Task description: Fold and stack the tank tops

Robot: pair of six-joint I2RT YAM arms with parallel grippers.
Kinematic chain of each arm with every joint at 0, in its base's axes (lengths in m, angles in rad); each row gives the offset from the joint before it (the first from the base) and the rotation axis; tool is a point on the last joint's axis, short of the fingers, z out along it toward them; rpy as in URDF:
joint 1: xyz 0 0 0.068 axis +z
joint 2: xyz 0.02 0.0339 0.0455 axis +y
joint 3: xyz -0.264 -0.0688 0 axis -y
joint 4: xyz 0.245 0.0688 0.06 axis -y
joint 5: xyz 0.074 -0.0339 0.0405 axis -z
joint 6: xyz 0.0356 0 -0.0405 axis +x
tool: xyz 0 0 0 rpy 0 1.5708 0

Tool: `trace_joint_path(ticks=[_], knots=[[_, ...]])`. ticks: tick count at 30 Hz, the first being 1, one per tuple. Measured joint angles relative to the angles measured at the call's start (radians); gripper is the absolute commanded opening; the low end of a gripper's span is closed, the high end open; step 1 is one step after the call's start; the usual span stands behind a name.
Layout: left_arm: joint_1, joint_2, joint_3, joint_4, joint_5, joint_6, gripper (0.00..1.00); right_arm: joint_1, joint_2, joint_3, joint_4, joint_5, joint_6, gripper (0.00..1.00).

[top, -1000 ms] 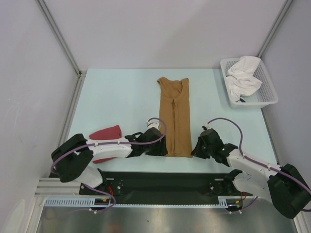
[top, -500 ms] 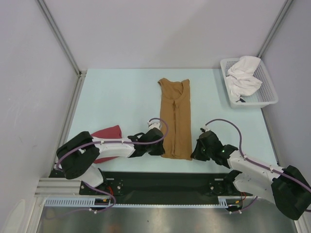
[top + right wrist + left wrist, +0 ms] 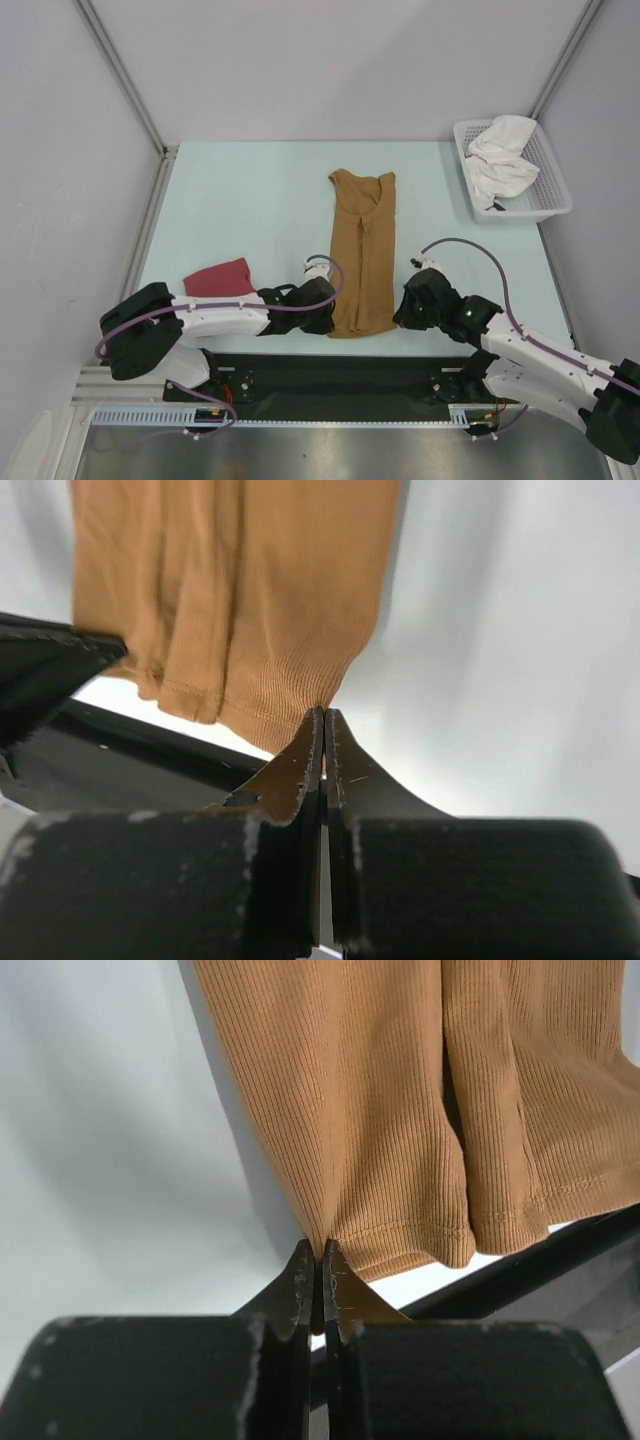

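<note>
In the top external view the tan-brown tank top (image 3: 362,250) lies long and narrow in the middle of the surface (image 3: 250,200). Its hem is between the left gripper (image 3: 328,318) and the right gripper (image 3: 402,314), whose fingertips are hidden under their black bodies, and the left arm partly covers the dark red tank top (image 3: 218,277). The left wrist view shows what the top view cannot: the jaws are pressed together on the left hem corner of the tan-brown top, and the frame cuts off the neck end. The right wrist view shows the jaws pinched on the right hem corner in the same way.
</note>
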Motion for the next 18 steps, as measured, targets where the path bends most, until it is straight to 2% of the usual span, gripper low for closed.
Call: trace_joint_path(ticks=[5,10,18], knots=[[0.024,-0.015,0.036,-0.051,0.006,0.015,0.04,0.0,0.079,0.07,-0.007,0.024,-0.031,0.0],[0.101,-0.014,0.101,-0.061,0.06,0.051,0.04,-0.018,0.16,0.132,-0.007,0.04,-0.074,0.0],[0.201,0.051,0.26,-0.106,0.094,0.127,0.04,-0.153,0.268,0.261,0.011,0.041,-0.163,0.0]])
